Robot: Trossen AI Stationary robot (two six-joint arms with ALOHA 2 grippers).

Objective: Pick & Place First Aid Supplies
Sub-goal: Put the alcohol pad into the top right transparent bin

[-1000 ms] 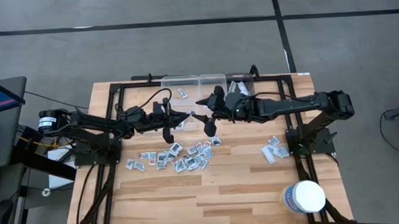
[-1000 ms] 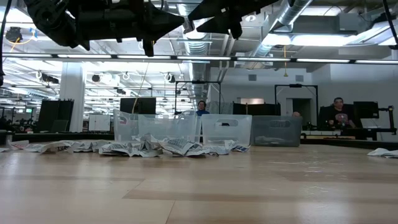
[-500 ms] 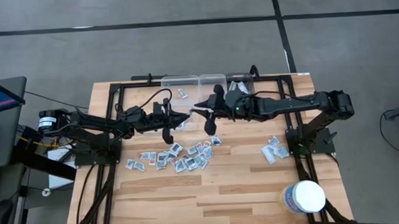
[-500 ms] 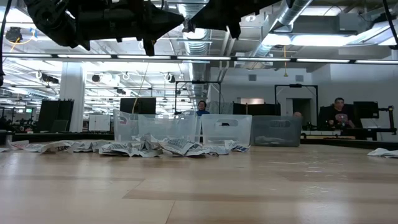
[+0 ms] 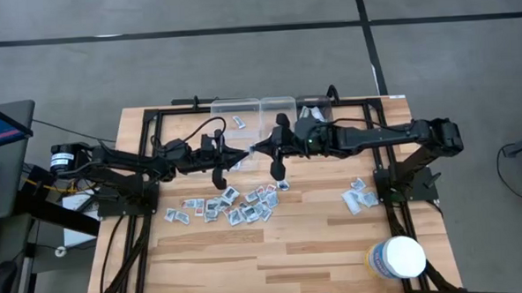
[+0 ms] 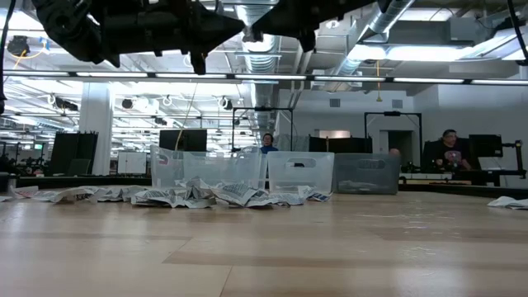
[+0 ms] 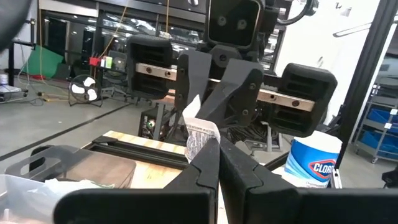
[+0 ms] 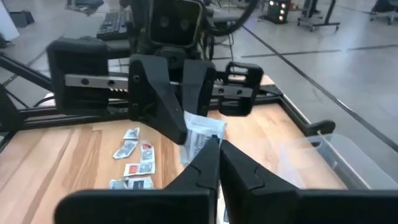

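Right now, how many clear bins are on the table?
3, side by side along the far edge: left bin, middle bin, right bin, partly hidden by the right arm.

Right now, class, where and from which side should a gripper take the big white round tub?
Probably its curved side wall, approached level from the table's middle: the big white round tub stands upright near the table's edge, its top broad.

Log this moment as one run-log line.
left gripper: shut on packet | right gripper: shut on packet, same one | handover midair over table
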